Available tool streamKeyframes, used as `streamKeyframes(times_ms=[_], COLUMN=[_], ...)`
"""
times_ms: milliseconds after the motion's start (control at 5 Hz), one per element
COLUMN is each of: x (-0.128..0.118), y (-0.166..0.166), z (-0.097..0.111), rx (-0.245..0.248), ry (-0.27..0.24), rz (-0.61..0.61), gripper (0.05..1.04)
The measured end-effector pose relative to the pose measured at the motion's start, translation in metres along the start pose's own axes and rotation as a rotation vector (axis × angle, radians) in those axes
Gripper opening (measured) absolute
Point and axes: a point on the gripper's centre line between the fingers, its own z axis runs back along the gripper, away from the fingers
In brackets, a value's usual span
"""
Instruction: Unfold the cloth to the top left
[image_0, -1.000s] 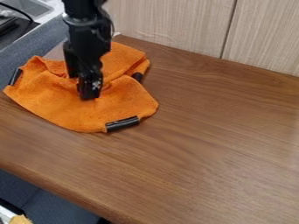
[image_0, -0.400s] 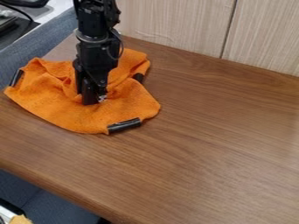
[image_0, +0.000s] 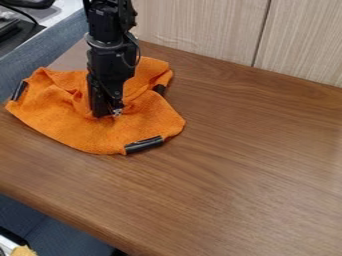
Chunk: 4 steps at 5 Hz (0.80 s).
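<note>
1 black gripper (image_0: 107, 114) touches the orange cloth (image_0: 87, 135) near its middle — open or closed, I cannot tell.

Pale wood-grain panels (image_0: 194, 27) stand behind the brown wooden table (image_0: 247, 165).

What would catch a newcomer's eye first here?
Most likely the bright orange cloth, rumpled on the wooden table toward the picture's left. Next, the black gripper hanging down over its middle, then the black strip on the cloth's near edge.
</note>
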Motion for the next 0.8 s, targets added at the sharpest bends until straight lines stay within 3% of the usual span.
streamKeyframes(times_ms=[200,400,800], x=[-0.001,-0.006,0.003], y=[-0.004,-0.006,0.042], z=[0.009,0.034,0.09], rx=[-0.004,-0.02,-0.043], ry=[-0.028,-0.091,-0.215], rz=[-0.007,-0.002,0.117], gripper=[0.063,0.063,0.063])
